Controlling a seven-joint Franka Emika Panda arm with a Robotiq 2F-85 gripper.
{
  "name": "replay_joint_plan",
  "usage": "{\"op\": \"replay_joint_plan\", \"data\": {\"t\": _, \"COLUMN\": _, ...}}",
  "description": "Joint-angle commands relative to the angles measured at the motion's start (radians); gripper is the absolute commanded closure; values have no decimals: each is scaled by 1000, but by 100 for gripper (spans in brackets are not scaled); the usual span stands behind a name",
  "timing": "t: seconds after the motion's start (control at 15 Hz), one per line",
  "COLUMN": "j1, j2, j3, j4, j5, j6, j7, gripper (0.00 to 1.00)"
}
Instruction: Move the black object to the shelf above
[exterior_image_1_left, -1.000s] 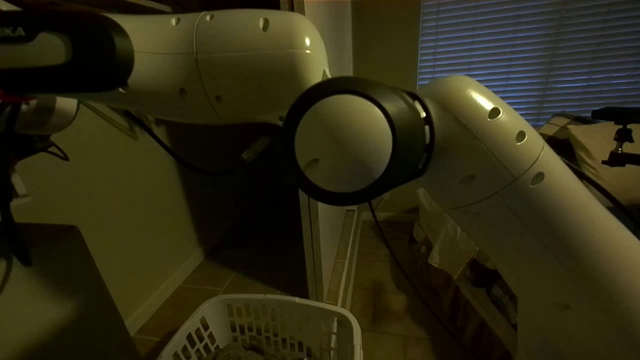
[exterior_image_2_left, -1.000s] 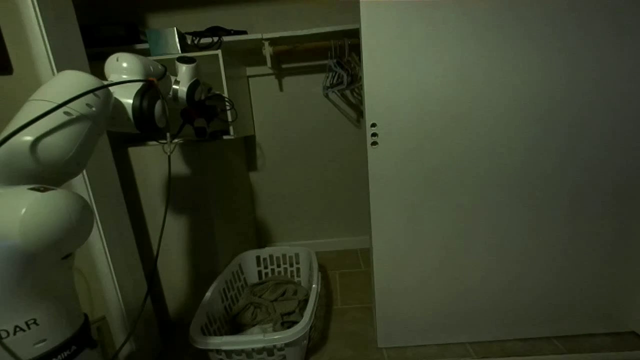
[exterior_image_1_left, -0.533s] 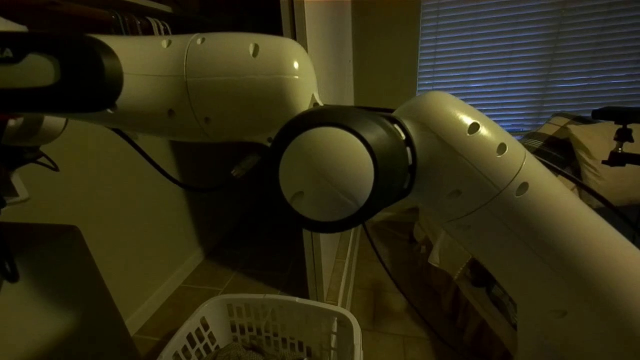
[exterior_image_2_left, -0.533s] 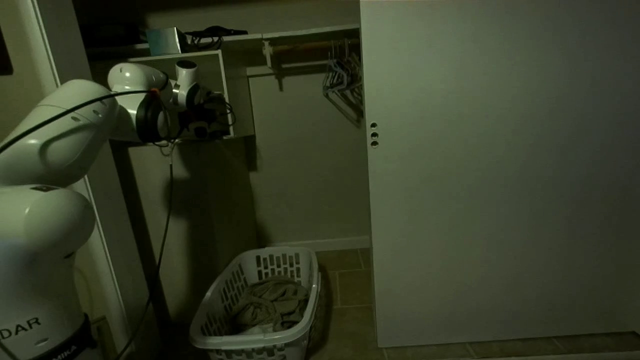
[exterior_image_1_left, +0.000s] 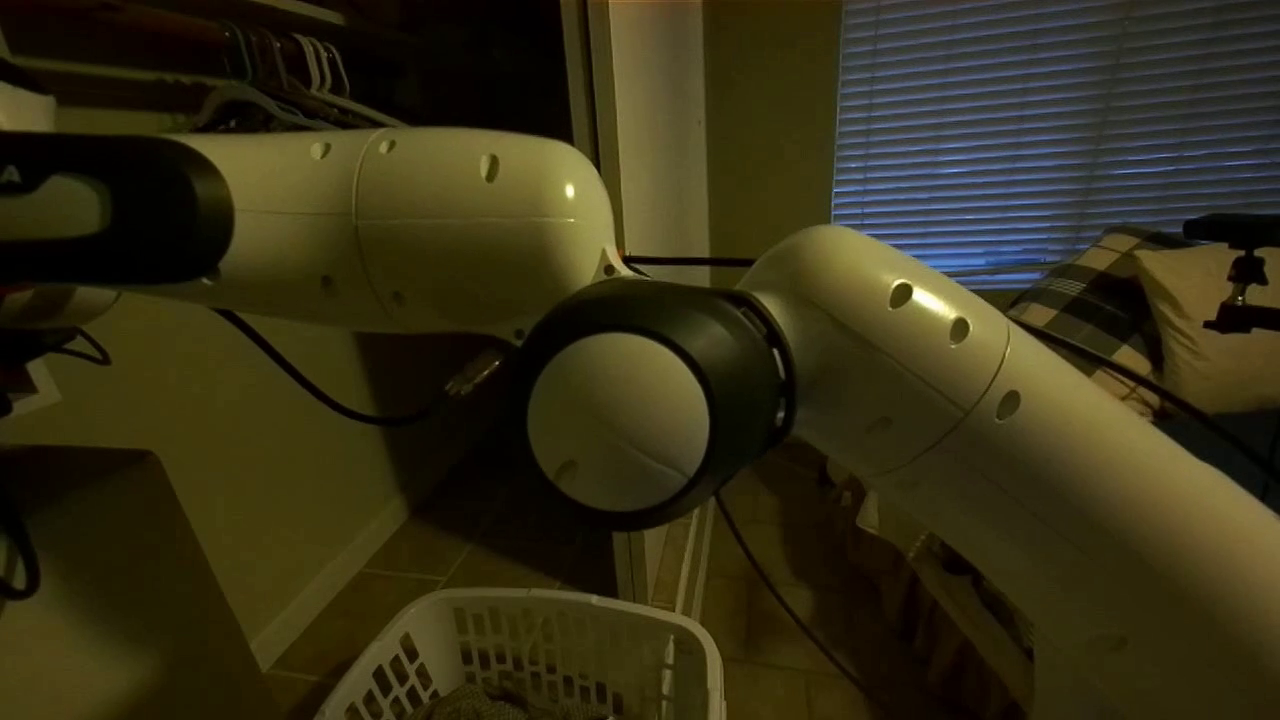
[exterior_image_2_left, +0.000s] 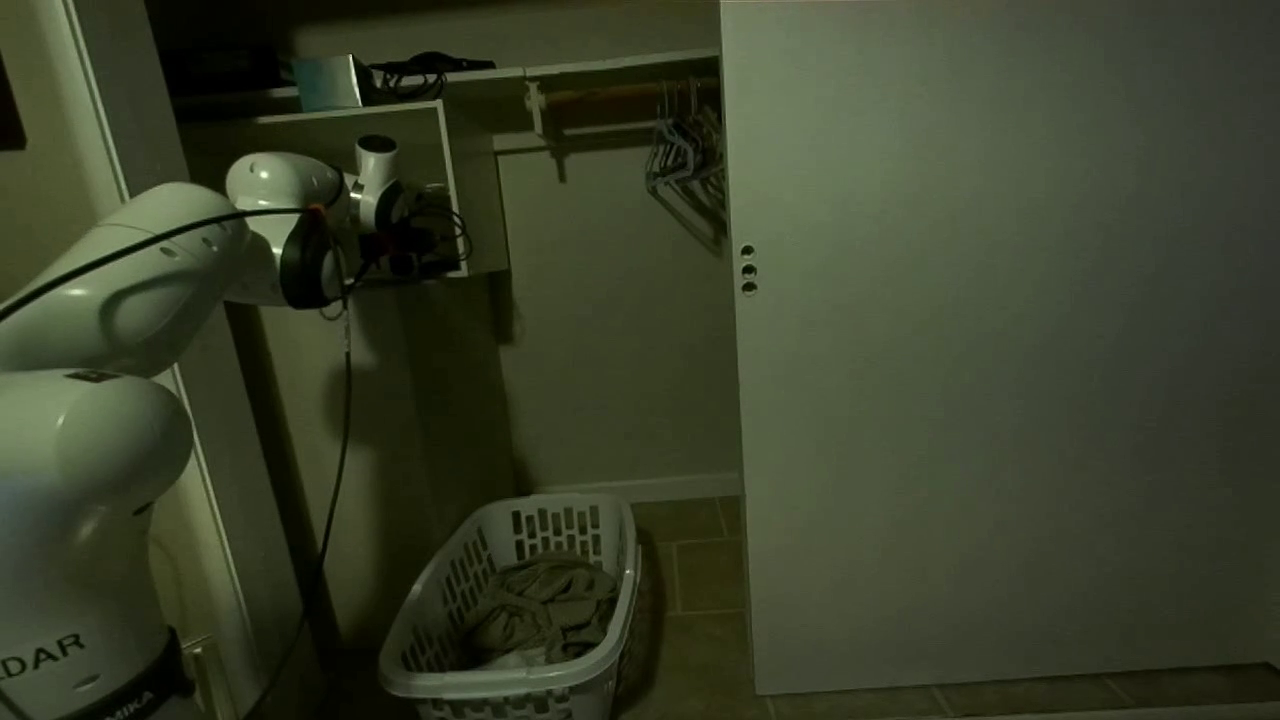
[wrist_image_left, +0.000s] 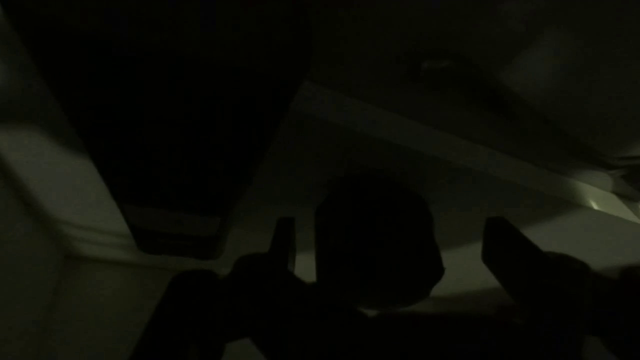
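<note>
Dips lower with the arm (exterior_image_2_left: 140, 270), holding the hand (wrist_image_left: 390, 222) spread, with the black object (wrist_image_left: 377, 245) between the fingers (wrist_image_left: 285, 242) in wrist view, nearer the left one.
</note>
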Motion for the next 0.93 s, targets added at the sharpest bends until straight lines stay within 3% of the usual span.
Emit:
{"op": "replay_joint_plan", "data": {"t": 0.0, "j1": 29, "j2": 72, "j3": -16, "j4": 117, "j5": -22, "j6": -17, "j7": -2, "gripper": 29}}
{"op": "replay_joint_plan", "data": {"t": 0.07, "j1": 32, "j2": 75, "j3": -20, "j4": 123, "j5": -23, "j6": -18, "j7": 0, "gripper": 31}}
{"op": "replay_joint_plan", "data": {"t": 0.47, "j1": 51, "j2": 121, "j3": -48, "j4": 206, "j5": -22, "j6": -38, "j7": 15, "gripper": 74}}
{"op": "replay_joint_plan", "data": {"t": 0.87, "j1": 71, "j2": 85, "j3": -115, "j4": 234, "j5": -35, "j6": -132, "j7": 94, "gripper": 80}}
